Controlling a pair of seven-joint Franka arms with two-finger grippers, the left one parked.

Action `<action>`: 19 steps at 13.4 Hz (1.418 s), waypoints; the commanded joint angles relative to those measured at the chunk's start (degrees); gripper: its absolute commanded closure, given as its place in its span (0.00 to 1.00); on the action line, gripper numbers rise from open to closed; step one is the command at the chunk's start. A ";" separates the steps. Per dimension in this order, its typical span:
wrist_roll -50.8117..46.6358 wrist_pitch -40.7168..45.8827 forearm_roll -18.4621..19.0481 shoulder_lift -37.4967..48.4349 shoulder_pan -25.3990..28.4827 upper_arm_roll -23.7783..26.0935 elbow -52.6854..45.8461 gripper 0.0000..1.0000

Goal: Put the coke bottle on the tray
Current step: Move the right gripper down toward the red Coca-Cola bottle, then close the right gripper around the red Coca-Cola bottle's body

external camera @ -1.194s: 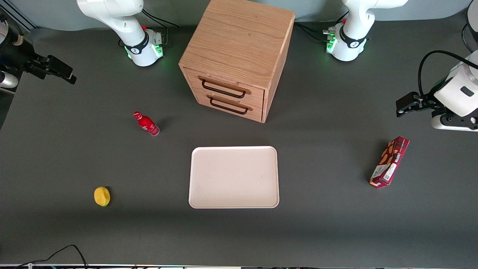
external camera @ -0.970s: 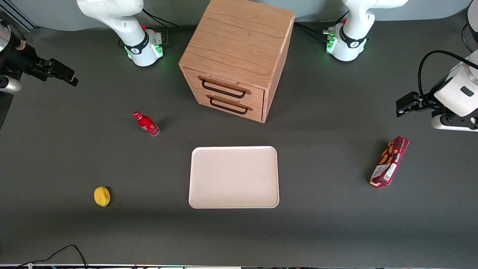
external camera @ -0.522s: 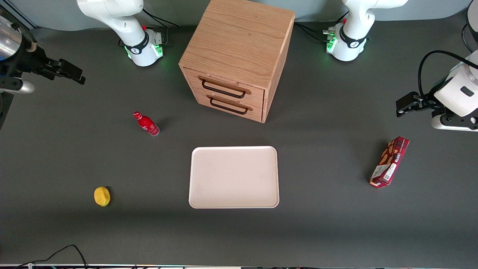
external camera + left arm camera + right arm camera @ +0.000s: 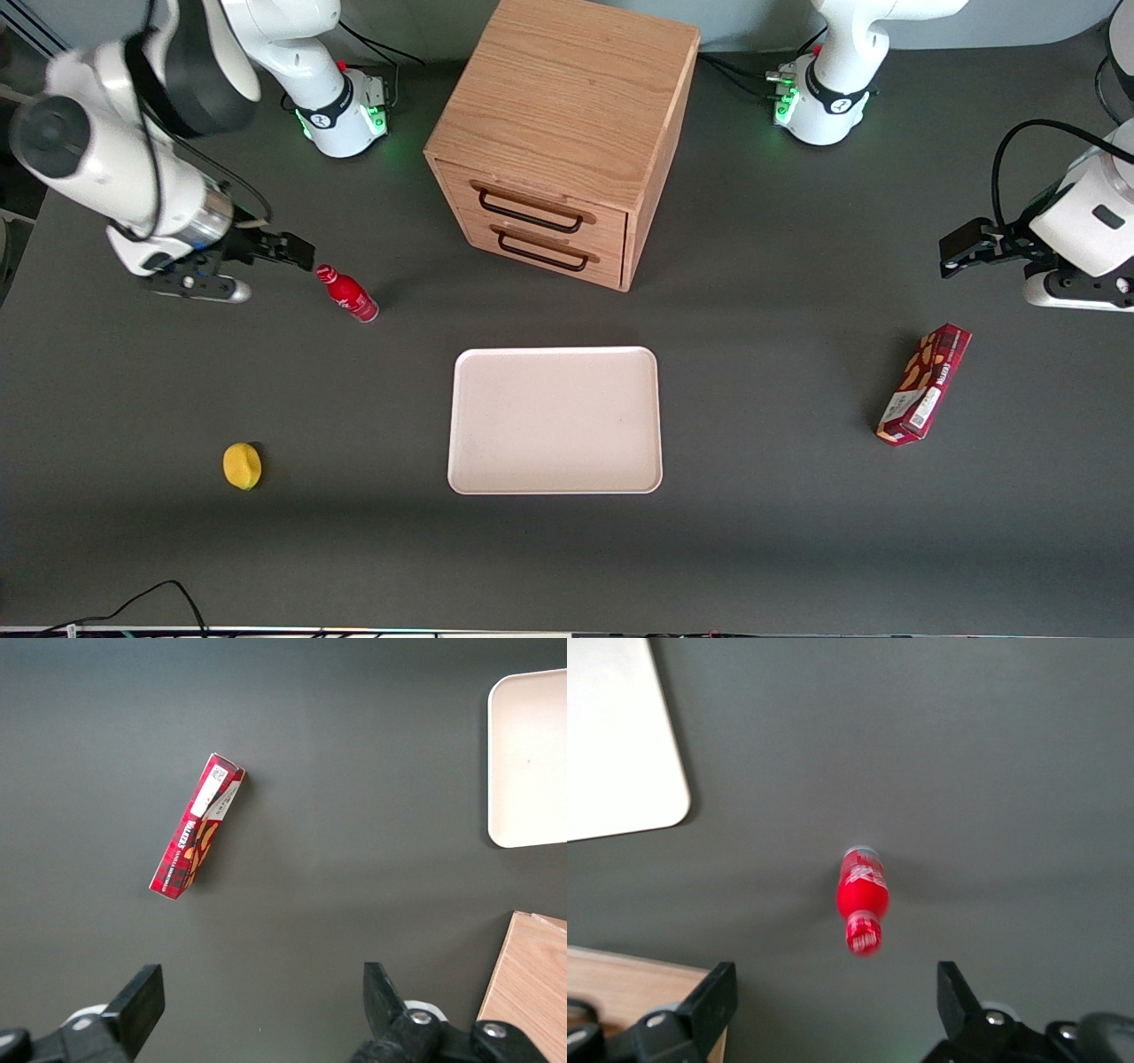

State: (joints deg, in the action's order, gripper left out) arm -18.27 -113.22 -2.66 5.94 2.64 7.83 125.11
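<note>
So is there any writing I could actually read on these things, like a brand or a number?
Coke bottle: white lettering, too blurred to read.
Snack box: yellow print and a white label with a small code, too small to read.
Tray, wooden cabinet, lemon: no text.
Gripper, open high above the bottle: no text visible.

glossy red coke bottle (image 4: 347,294); matt tray (image 4: 555,419); grainy wooden cabinet (image 4: 562,133).
</note>
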 commanded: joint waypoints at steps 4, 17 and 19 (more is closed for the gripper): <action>-0.89 -18.69 -1.29 1.09 0.26 0.25 16.21 0.00; -0.63 -20.38 -1.29 1.96 0.26 2.36 17.80 1.00; -0.28 -15.49 -0.95 3.02 0.17 2.45 13.88 1.00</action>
State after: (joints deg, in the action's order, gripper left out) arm -18.32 -133.24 -2.74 6.28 2.63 10.06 142.17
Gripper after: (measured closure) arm 0.683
